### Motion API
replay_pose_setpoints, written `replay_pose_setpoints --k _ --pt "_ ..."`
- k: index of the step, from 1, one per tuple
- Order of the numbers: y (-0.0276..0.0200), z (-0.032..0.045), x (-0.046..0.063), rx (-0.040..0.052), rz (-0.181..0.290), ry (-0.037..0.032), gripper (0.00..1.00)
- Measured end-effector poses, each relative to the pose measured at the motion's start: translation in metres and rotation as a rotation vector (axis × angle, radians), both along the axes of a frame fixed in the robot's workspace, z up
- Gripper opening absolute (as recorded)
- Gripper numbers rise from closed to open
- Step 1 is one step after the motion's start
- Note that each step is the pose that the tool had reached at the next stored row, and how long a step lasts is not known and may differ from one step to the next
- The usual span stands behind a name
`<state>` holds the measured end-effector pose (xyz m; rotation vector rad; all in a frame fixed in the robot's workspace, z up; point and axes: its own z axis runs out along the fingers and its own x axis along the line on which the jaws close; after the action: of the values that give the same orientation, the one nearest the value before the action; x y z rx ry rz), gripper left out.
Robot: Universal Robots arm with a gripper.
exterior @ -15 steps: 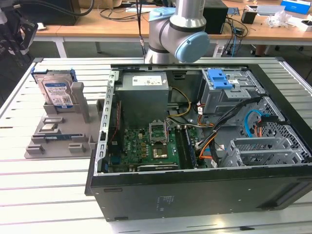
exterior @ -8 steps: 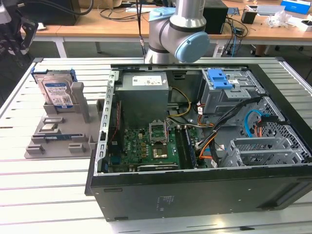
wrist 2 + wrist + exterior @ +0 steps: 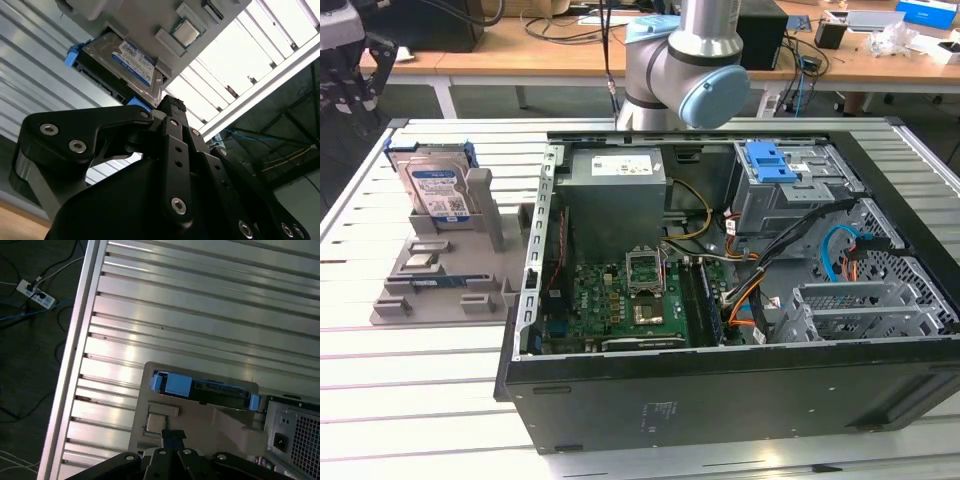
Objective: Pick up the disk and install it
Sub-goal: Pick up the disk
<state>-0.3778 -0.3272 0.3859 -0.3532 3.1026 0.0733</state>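
Approach was judged to be the step in hand, with nothing yet grasped. The gripper (image 3: pixel 173 435) was seen in both wrist views with its jaws drawn together on nothing, held clear above the slatted table (image 3: pixel 420 400).

The disk (image 3: pixel 435 190) had not been picked up. It stood on edge in a slot of the grey holder (image 3: pixel 450 275), with its label facing outward and blue rails along its sides. From the gripper it lay ahead and below, near but untouched. In the second wrist view its labelled face (image 3: pixel 125 60) was seen just past the gripper's tip. The open computer case (image 3: pixel 720 400) lay farther from the gripper than the holder did. A grey drive cage was seen inside it, topped by a blue bracket (image 3: pixel 770 162). Installation was judged not begun.

A grasp, it was judged, would call for the jaws to be opened wider than the disk is thick. The gripper would need to be squared to the disk's upper edge and lowered straight, so that neither the holder's walls nor the blue rails were struck. A firm hold would be needed so that the disk could be lifted cleanly out of its slot.
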Motion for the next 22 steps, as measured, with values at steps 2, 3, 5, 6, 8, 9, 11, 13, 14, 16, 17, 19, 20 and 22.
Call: replay_pose_setpoints --k 2,3,5,6,8,9,11,13,14,16,17,19,20,22 --pt "0.0000 0.0000 0.0000 0.0000 0.046 -0.0001 0.11" --pt "0.0000 0.0000 0.0000 0.0000 0.117 0.0000 0.11" --pt "0.0000 0.0000 0.0000 0.0000 0.181 -0.0001 0.11" --pt "0.0000 0.0000 0.0000 0.0000 0.195 0.0000 0.11" --pt "0.0000 0.0000 0.0000 0.0000 0.226 0.0000 0.11" --pt "0.0000 0.0000 0.0000 0.0000 0.244 -0.0001 0.11" --pt "0.0000 0.0000 0.0000 0.0001 0.274 0.0000 0.11" --pt "0.0000 0.0000 0.0000 0.0000 0.302 0.0000 0.11" --pt "0.0000 0.0000 0.0000 0.0000 0.328 -0.0001 0.11" --pt "0.0000 0.0000 0.0000 0.0000 0.373 0.0000 0.11" --pt "0.0000 0.0000 0.0000 0.0000 0.391 0.0000 0.11" --pt "0.0000 0.0000 0.0000 0.0000 0.430 0.0000 0.11" --pt "0.0000 0.0000 0.0000 0.0000 0.444 0.0000 0.11" --pt "0.0000 0.0000 0.0000 0.0000 0.478 0.0000 0.11"
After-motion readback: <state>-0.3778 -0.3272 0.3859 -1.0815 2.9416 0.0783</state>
